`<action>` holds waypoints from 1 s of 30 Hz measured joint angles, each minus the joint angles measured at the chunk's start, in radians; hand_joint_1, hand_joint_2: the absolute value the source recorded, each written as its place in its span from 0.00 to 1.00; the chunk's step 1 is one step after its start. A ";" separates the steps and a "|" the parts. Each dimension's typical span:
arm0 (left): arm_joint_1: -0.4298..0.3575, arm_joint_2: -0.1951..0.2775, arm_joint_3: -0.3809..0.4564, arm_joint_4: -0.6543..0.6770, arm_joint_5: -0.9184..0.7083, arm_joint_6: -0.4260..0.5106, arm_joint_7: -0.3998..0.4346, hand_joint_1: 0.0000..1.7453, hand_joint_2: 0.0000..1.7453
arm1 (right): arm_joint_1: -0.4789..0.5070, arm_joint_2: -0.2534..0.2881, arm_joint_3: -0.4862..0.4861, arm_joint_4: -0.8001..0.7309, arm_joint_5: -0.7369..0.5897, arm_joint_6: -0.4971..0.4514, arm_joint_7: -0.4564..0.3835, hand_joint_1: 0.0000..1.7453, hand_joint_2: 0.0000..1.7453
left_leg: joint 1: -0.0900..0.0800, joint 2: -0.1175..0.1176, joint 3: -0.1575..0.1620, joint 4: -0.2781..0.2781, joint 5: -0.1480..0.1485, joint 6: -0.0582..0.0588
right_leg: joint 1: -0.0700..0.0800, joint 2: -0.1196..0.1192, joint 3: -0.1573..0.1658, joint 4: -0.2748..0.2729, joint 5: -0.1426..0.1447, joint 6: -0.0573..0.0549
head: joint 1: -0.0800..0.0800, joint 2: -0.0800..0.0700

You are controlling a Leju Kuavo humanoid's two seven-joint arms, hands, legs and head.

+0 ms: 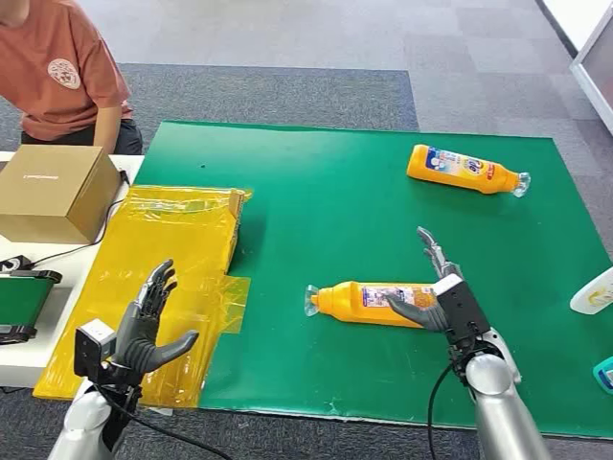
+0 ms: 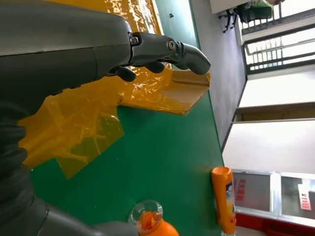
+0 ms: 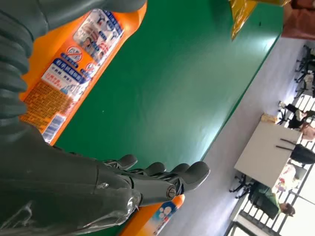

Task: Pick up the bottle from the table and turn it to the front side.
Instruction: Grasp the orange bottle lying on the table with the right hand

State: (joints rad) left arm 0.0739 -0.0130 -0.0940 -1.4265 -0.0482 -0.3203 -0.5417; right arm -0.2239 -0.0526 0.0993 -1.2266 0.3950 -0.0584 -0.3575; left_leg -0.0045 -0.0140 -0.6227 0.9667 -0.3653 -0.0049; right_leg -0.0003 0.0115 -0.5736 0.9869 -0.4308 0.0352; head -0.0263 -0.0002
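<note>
Left hand [image 1: 148, 326]: raised over the yellow film [image 1: 155, 278] at the near left edge of the green mat [image 1: 347, 201], fingers spread, holding nothing; likely idle.
Right hand [image 1: 441, 292]: open, thumb across the base of the near bottle [image 1: 373, 302], fingers above it; not yet closed, apparently positioned to grasp.
Near bottle: lying flat, near-centre mat, cap leftward.
Second bottle [image 1: 463, 170]: far right corner area, well apart.

Grey carpet floor [image 1: 304, 48] surrounds the table; bright windows [image 2: 276, 44], possibly railed, beyond.
</note>
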 joint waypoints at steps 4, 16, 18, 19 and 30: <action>0.017 0.000 -0.006 -0.027 0.010 -0.008 0.005 0.00 1.00 | 0.004 -0.006 -0.026 0.008 0.006 -0.007 -0.004 0.00 1.00 | 0.000 0.000 0.000 0.000 0.000 0.000 | 0.000 0.000 0.000 0.000 0.000 0.000 | 0.000 0.000; 0.069 0.003 -0.017 -0.158 0.009 0.015 0.020 0.00 1.00 | 0.052 -0.018 -0.087 0.000 0.082 -0.030 0.000 0.00 1.00 | 0.000 0.000 0.000 0.000 0.000 0.000 | 0.000 0.000 0.000 0.000 0.000 0.000 | 0.000 0.000; 0.073 0.003 -0.017 -0.173 0.022 0.010 0.027 0.00 1.00 | 0.059 -0.020 -0.084 0.000 0.150 -0.049 0.017 0.00 1.00 | 0.000 0.000 0.000 0.000 0.000 0.000 | 0.000 0.000 0.000 0.000 0.000 0.000 | 0.000 0.000; 0.074 0.003 -0.017 -0.182 0.029 0.006 0.031 0.00 1.00 | 0.061 -0.022 -0.079 0.000 0.202 -0.064 0.031 0.00 1.00 | 0.000 0.000 0.000 0.000 0.000 0.000 | 0.000 0.000 0.000 0.000 0.000 0.000 | 0.000 0.000; 0.061 0.001 -0.026 -0.259 -0.017 0.013 0.072 0.00 1.00 | 0.047 -0.057 0.117 0.052 0.797 -0.186 0.230 0.00 1.00 | 0.000 0.000 0.000 0.000 0.000 0.000 | 0.000 0.000 0.000 0.000 0.000 0.000 | 0.000 0.000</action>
State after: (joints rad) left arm 0.1347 -0.0117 -0.1199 -1.6857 -0.0650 -0.3073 -0.4700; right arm -0.1769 -0.1099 0.2163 -1.1747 1.1925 -0.2442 -0.1270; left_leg -0.0044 -0.0139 -0.6226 0.9667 -0.3650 -0.0052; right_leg -0.0002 0.0114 -0.5734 0.9869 -0.4307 0.0351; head -0.0264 -0.0001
